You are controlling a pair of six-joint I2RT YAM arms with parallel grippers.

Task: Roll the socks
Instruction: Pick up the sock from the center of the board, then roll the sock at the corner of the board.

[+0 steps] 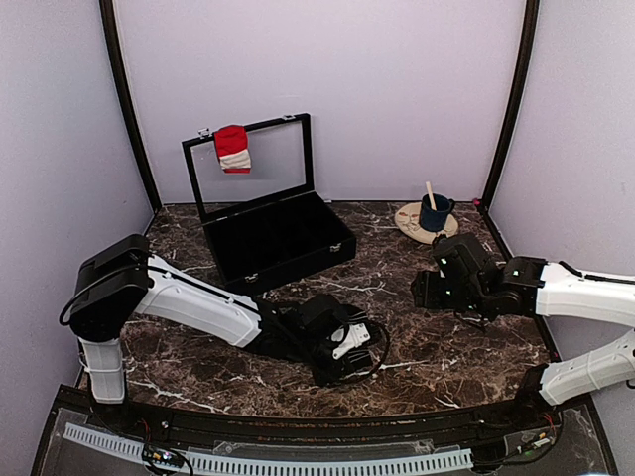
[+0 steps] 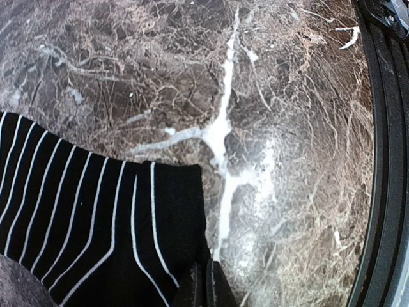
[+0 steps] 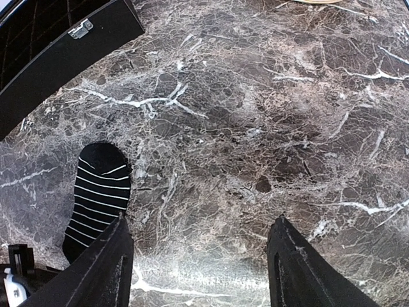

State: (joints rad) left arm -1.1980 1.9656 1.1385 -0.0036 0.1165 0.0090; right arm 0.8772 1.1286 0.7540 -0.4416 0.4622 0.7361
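One black striped sock (image 2: 96, 224) pinched in clenched left claw (image 2: 206, 286), right claw (image 3: 201, 225) released nearby

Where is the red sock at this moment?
In the top view, the red sock hangs over the upper edge of the open lid of the black case, near its left corner, at the far left of the table.
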